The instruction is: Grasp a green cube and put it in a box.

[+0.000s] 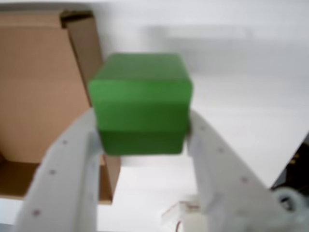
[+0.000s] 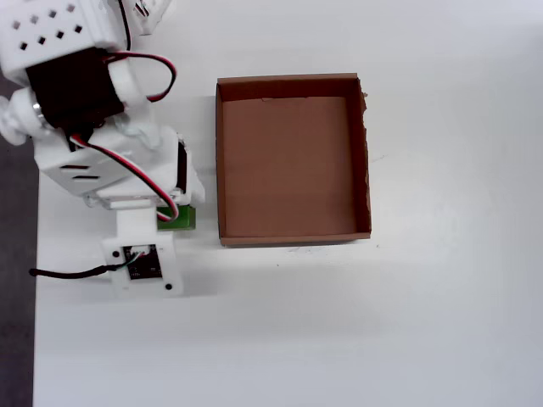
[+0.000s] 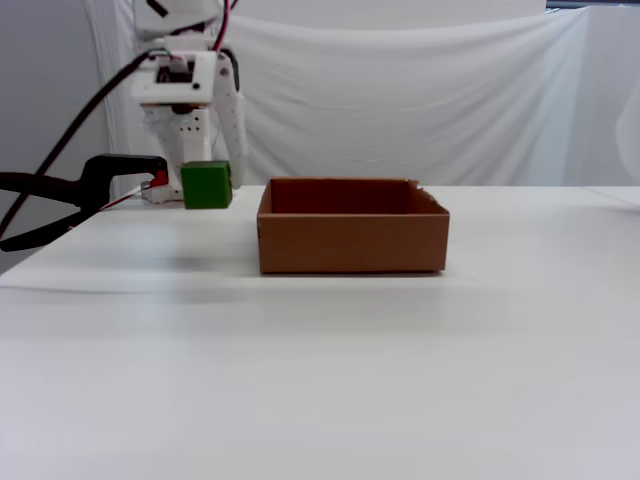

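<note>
My gripper point(image 1: 142, 133) is shut on the green cube point(image 1: 141, 101), which fills the middle of the wrist view between the two white fingers point(image 1: 67, 164). In the fixed view the green cube point(image 3: 207, 185) hangs above the table, just left of the box point(image 3: 352, 240) and about level with its rim. In the overhead view only a sliver of the cube point(image 2: 180, 218) shows under the arm, left of the brown cardboard box point(image 2: 222, 161). The box is empty. In the wrist view the box point(image 1: 34, 96) lies at the left.
The white arm body point(image 2: 93, 127) with its red and black wires covers the table's left part in the overhead view. A black clamp point(image 3: 90, 185) sticks in from the left in the fixed view. The table's left edge point(image 2: 36, 322) runs near the arm.
</note>
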Motion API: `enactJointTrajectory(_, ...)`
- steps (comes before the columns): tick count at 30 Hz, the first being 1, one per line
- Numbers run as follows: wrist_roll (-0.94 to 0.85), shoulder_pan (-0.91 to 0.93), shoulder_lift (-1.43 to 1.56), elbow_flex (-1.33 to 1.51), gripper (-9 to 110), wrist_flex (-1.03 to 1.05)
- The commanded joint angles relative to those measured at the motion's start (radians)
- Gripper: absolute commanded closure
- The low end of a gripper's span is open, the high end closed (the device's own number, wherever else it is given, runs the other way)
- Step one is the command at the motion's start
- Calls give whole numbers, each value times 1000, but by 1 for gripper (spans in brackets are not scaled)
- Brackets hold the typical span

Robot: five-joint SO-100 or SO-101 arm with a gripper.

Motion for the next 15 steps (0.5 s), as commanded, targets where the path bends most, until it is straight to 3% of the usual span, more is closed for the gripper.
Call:
enactJointTrajectory(1,34,-57,94,-51,88,28)
enactJointTrajectory(15,127,-288,110,-104,88,118)
